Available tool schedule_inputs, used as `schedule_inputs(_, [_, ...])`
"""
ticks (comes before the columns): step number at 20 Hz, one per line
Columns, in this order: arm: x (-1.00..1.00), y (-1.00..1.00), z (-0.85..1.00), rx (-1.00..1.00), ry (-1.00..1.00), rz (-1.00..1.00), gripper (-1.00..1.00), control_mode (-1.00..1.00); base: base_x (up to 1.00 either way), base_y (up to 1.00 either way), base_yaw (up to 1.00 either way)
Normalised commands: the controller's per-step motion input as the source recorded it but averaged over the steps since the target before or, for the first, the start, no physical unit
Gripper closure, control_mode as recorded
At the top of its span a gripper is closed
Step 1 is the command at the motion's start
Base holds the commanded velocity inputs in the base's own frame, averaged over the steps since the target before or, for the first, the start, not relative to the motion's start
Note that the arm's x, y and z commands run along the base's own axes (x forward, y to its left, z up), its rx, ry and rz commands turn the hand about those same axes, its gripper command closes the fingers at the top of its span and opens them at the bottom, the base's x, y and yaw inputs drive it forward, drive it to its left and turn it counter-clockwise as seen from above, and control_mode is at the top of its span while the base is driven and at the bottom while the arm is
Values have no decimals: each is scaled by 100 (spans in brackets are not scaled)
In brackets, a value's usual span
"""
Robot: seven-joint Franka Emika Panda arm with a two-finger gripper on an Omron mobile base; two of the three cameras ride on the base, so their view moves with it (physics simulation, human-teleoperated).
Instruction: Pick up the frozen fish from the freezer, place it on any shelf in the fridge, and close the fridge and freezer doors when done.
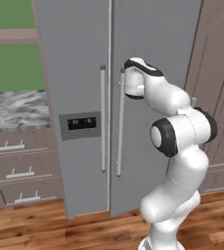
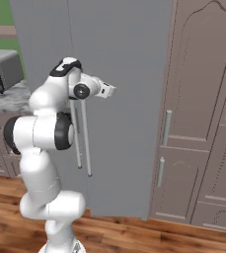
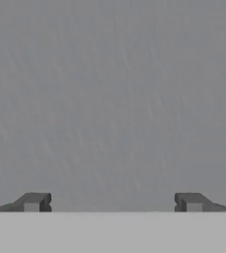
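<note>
The grey side-by-side fridge stands with the left door shut and the right one slightly ajar. Its left freezer door point(image 1: 77, 58) carries a dark dispenser panel point(image 1: 80, 124), and the right fridge door point(image 1: 155, 44) is plain. Two long vertical handles point(image 1: 103, 117) point(image 1: 120, 122) run along the middle seam. The frozen fish is hidden behind the doors. My gripper point(image 2: 108, 90) is held at upper-handle height, just right of the fridge handle, facing the fridge door point(image 2: 127, 123). In the hand view the gripper point(image 3: 112, 202) is open, its fingertips point(image 3: 34, 202) wide apart, with the bare grey door surface point(image 3: 112, 99) close in front and nothing between them.
A marble counter point(image 1: 15, 110) over drawers point(image 1: 15, 171) lies left of the fridge, with a microwave point(image 2: 1, 69) on it. Tall brown cabinets point(image 2: 198, 99) stand right of the fridge. Wooden floor point(image 1: 59, 224) stretches in front.
</note>
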Motion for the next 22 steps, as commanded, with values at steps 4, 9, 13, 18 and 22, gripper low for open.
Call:
schedule_inputs(4, [15,0,0,-3,0,-17,-100,-100,0,0,0])
schedule_inputs(9, [30,0,0,-4,2,-14,-100,-100,0,0,0])
schedule_inputs(13, [52,0,0,-5,9,-11,-100,-100,0,0,0])
schedule_inputs(18, [42,0,0,-5,10,-8,-100,-100,0,0,0])
schedule_inputs(22, [31,0,0,-5,11,-7,-100,-100,0,0,0])
